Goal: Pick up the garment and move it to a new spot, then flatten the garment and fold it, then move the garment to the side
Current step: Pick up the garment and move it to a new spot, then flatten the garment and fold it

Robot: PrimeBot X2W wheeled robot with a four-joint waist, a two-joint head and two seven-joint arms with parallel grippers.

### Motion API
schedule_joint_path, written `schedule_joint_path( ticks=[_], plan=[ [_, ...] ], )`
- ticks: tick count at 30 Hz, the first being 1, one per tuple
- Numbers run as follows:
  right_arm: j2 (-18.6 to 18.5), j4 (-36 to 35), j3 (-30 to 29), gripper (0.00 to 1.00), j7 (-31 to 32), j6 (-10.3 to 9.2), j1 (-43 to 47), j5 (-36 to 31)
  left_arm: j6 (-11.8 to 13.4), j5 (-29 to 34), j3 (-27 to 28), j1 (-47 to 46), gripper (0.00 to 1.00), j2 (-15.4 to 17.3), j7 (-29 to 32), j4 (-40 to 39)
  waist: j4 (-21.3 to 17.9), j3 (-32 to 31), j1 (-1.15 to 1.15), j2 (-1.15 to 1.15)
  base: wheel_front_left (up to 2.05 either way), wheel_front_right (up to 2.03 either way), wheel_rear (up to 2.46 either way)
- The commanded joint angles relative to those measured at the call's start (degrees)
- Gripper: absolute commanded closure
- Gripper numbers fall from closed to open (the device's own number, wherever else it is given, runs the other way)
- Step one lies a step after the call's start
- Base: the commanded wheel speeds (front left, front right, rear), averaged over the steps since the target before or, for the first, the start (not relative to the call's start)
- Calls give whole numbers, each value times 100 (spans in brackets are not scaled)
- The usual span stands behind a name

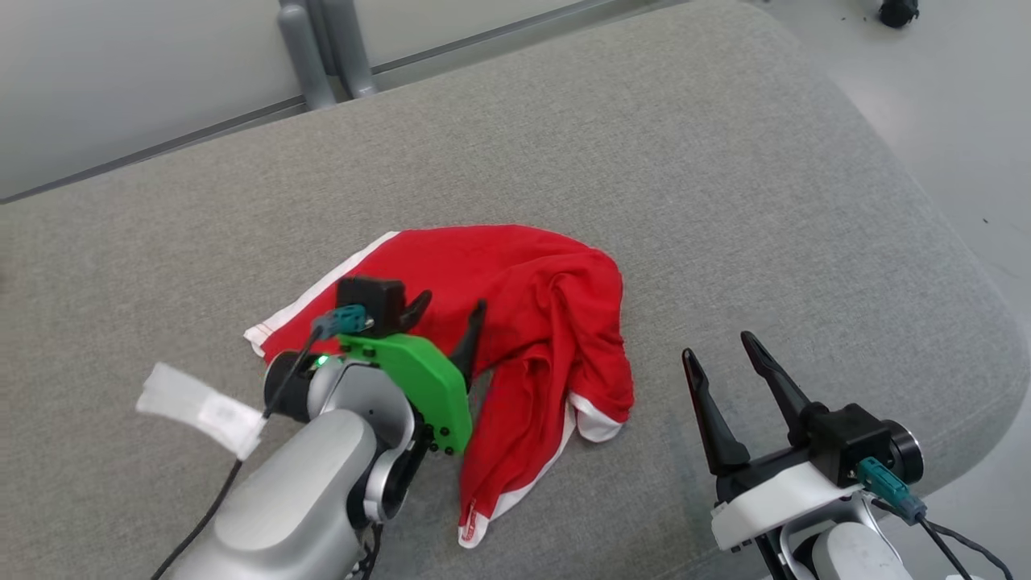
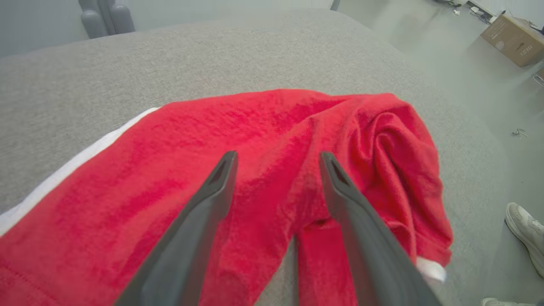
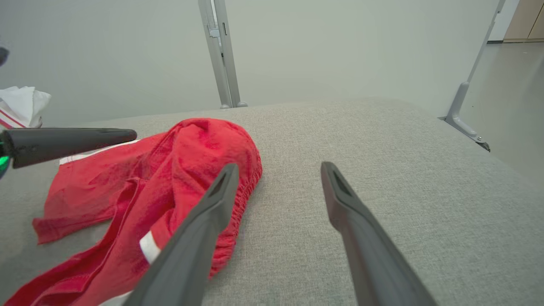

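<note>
Both claws spread wide, gripping nothing: left gripper (image 1: 451, 304) poised over the crumpled red garment (image 1: 515, 274), right gripper (image 1: 717, 346) over grey cushion (image 1: 725, 161) just beside it.

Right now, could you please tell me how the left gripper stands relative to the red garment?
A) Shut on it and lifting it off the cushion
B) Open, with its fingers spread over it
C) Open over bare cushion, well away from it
B: the left gripper has its two fingers spread apart over the red garment, which lies crumpled on the grey cushion with no cloth pinched between them.
</note>
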Motion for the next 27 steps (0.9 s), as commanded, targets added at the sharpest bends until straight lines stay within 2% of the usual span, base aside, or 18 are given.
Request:
schedule_joint_path(
  ticks=[1, 8, 11, 17, 18, 21, 27],
  plan=[
    [-5, -16, -26, 0, -20, 1, 89, -58, 105, -45, 122, 236, 0, 170, -209, -229, 178, -62, 0, 69, 0, 0, 0],
    [-4, -66, -188, 0, -20, 1, 280, -227, 635, 176, 220, 1193, 0, 607, -927, -1363, 545, -259, 0, 69, 0, 0, 0],
    [-15, -74, -222, 0, -20, 1, 306, -257, 700, 93, 124, 1532, 0, 651, -894, -1695, 627, -293, 0, 69, 0, 0, 0],
    [-94, -127, -260, 0, -20, 1, 285, -276, 558, -197, -293, 2140, 0, 863, -351, -2511, 766, -290, 0, 69, 0, 0, 0],
    [-94, -130, -257, 0, -20, 1, 272, -278, 559, -128, -360, 2147, 0, 949, -277, -2520, 769, -280, 0, 69, 0, 0, 0],
    [-88, -138, -227, 0, -20, 1, 207, -284, 586, -137, -428, 2119, 0, 940, -160, -2446, 753, -232, 0, 69, 0, 0, 0],
    [-62, -124, -176, 0, -20, 1, 181, -222, 470, -268, -508, 1986, 0, 719, -24, -2112, 637, -110, 0, 69, 0, 0, 0]
  ],
)
